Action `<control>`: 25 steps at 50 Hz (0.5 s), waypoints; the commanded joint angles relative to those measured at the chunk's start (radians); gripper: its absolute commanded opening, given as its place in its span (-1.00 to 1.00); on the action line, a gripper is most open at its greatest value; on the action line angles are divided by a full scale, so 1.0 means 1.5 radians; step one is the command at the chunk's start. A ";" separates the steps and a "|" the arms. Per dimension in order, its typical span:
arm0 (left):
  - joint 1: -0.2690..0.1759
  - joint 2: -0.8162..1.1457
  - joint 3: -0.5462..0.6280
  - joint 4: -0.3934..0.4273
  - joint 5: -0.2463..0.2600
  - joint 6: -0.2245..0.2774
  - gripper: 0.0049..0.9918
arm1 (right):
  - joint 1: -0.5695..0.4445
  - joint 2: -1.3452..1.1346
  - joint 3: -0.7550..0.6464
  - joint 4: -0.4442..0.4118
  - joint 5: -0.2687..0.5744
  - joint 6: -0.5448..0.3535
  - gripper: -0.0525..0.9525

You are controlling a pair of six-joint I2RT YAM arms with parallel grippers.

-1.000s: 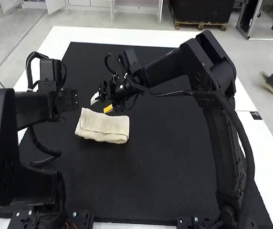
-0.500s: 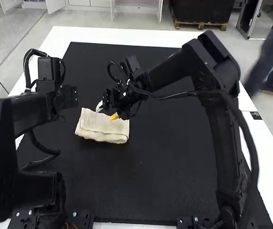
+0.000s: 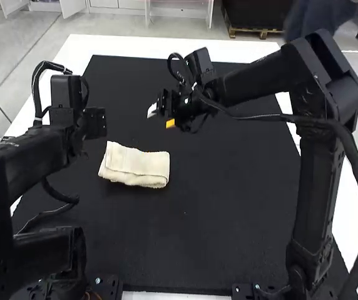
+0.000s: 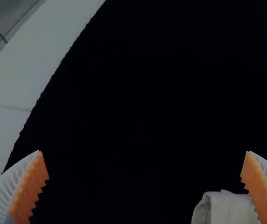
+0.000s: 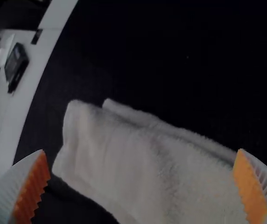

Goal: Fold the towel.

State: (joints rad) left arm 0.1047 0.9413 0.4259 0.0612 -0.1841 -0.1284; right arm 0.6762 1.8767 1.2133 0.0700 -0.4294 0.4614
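Leftmost, see the left gripper (image 3: 94, 123) beside the towel's (image 3: 135, 167) left end, with fingers spread wide. Next, find the towel lying on the black mat (image 3: 229, 194), left of middle, folded into a compact, layered oblong. Farther right, see the right gripper (image 3: 161, 117) beyond the towel's far edge, also wide.

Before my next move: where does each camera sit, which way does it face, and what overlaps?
High view: fixed above and behind the left arm and right arm, both showing; faces forward and down at the folded towel on the black mat.
Left wrist view: on that wrist, looking out past its own open left pincer over mat, white table and part of the towel.
Right wrist view: on that wrist, looking past its own open right pincer at the towel.
High and right wrist views share towel and right pincer.
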 commanded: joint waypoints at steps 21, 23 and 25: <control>-0.024 0.082 0.001 0.005 -0.035 0.088 0.96 | 0.040 -0.007 0.022 0.005 -0.028 0.021 0.89; -0.028 0.094 0.001 0.005 -0.034 0.094 0.96 | 0.039 -0.016 0.022 0.004 -0.026 0.021 0.89; -0.032 0.106 0.001 0.007 -0.032 0.107 0.96 | 0.038 -0.023 0.021 0.004 -0.025 0.021 0.89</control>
State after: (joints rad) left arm 0.0738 1.0706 0.4259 0.0669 -0.2218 -0.0364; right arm 0.7437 1.9034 1.2144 0.0746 -0.4637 0.4862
